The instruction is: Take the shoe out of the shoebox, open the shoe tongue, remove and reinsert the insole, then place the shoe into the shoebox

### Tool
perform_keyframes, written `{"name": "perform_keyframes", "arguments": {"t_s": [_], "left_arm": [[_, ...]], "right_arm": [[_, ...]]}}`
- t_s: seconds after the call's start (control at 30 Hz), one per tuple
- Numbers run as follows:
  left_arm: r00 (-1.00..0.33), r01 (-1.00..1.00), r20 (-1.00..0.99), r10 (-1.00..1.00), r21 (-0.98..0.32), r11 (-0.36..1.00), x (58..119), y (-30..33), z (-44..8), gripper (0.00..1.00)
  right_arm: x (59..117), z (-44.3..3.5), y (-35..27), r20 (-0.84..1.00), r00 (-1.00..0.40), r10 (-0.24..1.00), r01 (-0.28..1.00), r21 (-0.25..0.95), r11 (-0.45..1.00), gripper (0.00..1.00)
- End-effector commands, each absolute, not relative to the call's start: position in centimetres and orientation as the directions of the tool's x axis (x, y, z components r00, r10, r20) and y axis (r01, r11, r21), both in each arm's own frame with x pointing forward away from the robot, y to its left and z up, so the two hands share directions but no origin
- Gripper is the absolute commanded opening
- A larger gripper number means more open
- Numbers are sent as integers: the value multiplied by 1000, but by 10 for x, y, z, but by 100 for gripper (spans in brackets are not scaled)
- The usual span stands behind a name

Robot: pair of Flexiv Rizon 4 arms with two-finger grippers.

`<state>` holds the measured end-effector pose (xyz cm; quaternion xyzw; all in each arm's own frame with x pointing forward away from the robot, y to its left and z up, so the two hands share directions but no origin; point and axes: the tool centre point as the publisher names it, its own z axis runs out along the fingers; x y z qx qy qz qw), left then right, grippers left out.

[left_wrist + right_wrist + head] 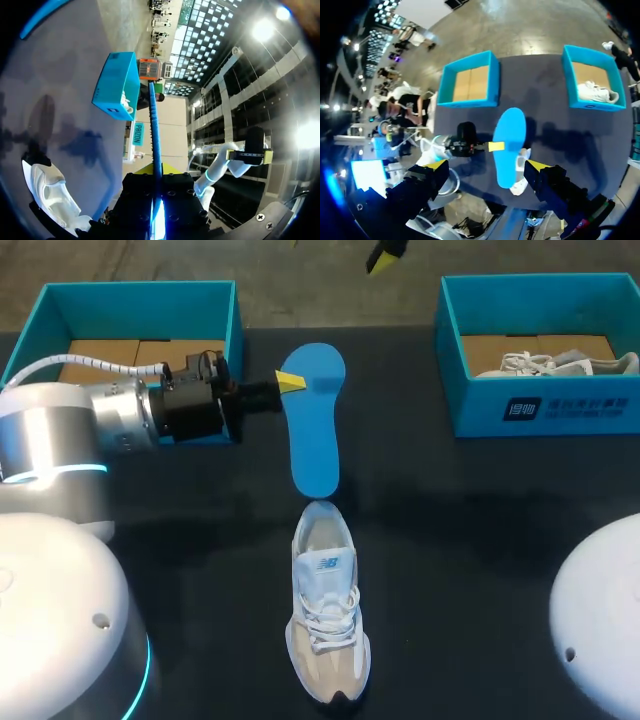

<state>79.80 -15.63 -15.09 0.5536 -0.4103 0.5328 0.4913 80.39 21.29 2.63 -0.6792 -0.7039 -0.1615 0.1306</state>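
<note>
The left gripper (pixel 290 383) fingers pinch the blue insole (pixel 315 430) just beyond the sneaker (pixel 325 615) heel; the right gripper (pixel 487 165) hangs above the sneaker, fingers spread. It would be best to tip the insole toe-first into the opening, with the sneaker steadied.

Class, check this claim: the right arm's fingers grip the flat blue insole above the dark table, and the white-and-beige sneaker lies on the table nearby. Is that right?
No: the left arm's fingers grip the flat blue insole, as the head view shows. The rest stands: it is above the dark table, and the white-and-beige sneaker lies on the table nearby.
</note>
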Motion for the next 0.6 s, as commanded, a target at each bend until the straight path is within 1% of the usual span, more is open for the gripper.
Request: {"name": "perform_keyframes", "arguments": {"t_s": [0.03,0.17,0.33,0.5,0.6], "left_arm": [[96,-978,993,66,107,-179,797,-155,-151,0],[96,-978,993,66,107,-179,797,-155,-151,0],[96,-978,993,66,107,-179,797,-155,-151,0],[96,-978,993,66,107,-179,797,-155,-151,0],[96,-978,993,66,107,-179,797,-155,-151,0]], "right_arm": [[802,21,225,-10,-16,1000,998,54,17,100],[799,20,235,-40,-13,999,998,64,16,100],[796,20,243,-36,-14,999,997,69,16,100],[794,20,251,-88,13,996,997,70,-7,100],[793,19,254,-88,21,996,997,70,-15,100]]}}
